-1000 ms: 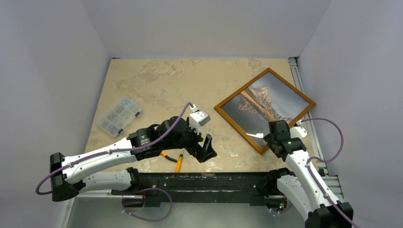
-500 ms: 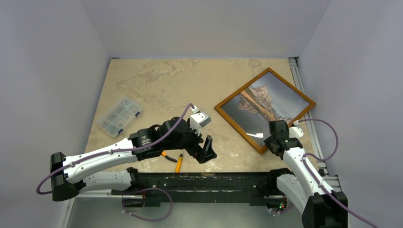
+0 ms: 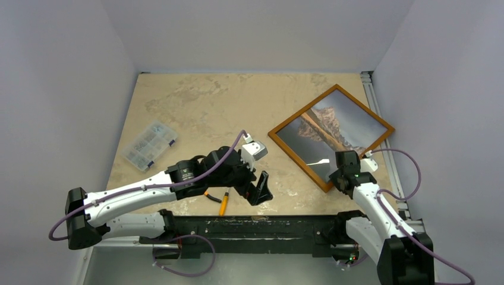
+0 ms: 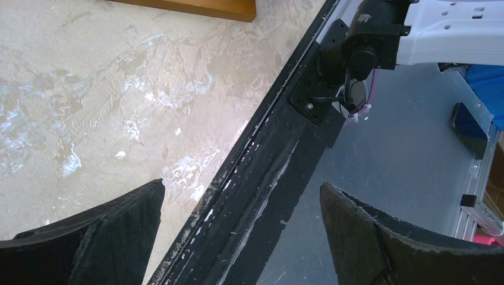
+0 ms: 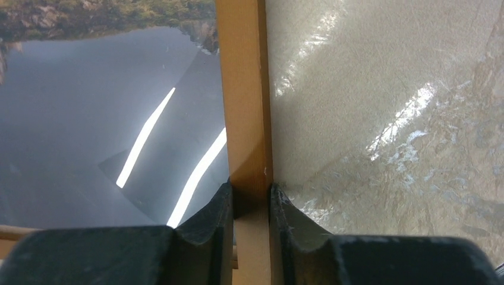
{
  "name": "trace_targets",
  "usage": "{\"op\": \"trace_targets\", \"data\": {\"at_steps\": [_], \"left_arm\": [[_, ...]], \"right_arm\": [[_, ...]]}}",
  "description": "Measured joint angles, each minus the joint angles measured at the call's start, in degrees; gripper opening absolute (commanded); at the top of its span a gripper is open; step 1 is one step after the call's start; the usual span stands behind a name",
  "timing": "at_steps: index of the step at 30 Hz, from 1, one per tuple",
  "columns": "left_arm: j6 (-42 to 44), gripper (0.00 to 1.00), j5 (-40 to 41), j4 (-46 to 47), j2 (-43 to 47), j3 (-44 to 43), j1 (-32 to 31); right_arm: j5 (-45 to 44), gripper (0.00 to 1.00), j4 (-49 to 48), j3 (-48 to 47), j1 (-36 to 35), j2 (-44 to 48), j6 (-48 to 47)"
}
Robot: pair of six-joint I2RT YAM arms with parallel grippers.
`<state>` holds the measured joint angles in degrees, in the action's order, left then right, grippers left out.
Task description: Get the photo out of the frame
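Observation:
The orange-brown frame (image 3: 284, 148) lies at the right of the table with the mountain photo (image 3: 333, 127) inside it, picture side up. My right gripper (image 3: 340, 173) is shut on the frame's near corner; in the right wrist view the two fingers pinch the frame's moulding (image 5: 243, 107), with the photo's (image 5: 89, 119) grey water to its left. My left gripper (image 3: 260, 189) is open and empty above the table's near edge, left of the frame. In the left wrist view its fingertips (image 4: 119, 231) stand wide apart and a corner of the frame (image 4: 208, 7) shows at the top.
A clear plastic parts box (image 3: 148, 145) lies at the left. An orange and black tool (image 3: 223, 203) lies near the front edge under the left arm. The black base rail (image 3: 261, 228) runs along the table's (image 3: 202, 101) near edge. Walls close off all other sides.
The right arm has come down a little and its gripper has closed on the frame corner. The left arm has shifted slightly to the right.

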<state>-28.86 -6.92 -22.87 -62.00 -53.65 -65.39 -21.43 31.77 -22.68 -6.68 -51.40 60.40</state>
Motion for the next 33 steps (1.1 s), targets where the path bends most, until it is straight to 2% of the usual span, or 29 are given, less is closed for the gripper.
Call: {"op": "trace_targets", "data": {"at_steps": [2, 8, 15, 20, 23, 27, 30, 33], "left_arm": [[0.00, 0.99, -0.20, 0.20, -0.04, 0.00, 0.00], [-0.04, 0.99, -0.83, 1.07, -1.31, 0.00, 0.00], [0.31, 0.98, -3.52, 3.43, -2.75, 0.00, -0.02], [4.44, 1.00, -2.89, 7.06, -3.52, 0.04, -2.51], [12.22, 1.00, 3.50, 14.51, -3.23, 2.29, -9.55], [29.07, 1.00, 13.81, 28.26, -5.44, 8.57, -20.11], [39.10, 1.00, 19.17, 36.15, -11.26, 10.38, -21.92], [49.68, 1.00, 25.22, 46.21, -20.65, 10.99, -21.97]], "right_arm": [[-0.07, 0.00, 0.04, 0.00, -0.02, 0.02, -0.42], [0.57, 0.00, 0.11, -0.22, -0.02, 0.46, -1.60], [2.78, 0.00, 6.91, -2.89, 0.07, 4.74, -4.37], [5.57, 0.00, 10.97, -4.90, 0.37, 7.96, -5.86], [7.50, 0.00, 12.85, -6.10, 0.39, 7.91, -6.91], [9.46, 0.00, 14.82, -7.91, 0.37, 7.87, -8.20], [10.93, 0.00, 15.15, -8.28, 0.37, 8.26, -9.03], [12.22, 0.00, 16.13, -8.28, 0.37, 9.68, -9.60]]}}
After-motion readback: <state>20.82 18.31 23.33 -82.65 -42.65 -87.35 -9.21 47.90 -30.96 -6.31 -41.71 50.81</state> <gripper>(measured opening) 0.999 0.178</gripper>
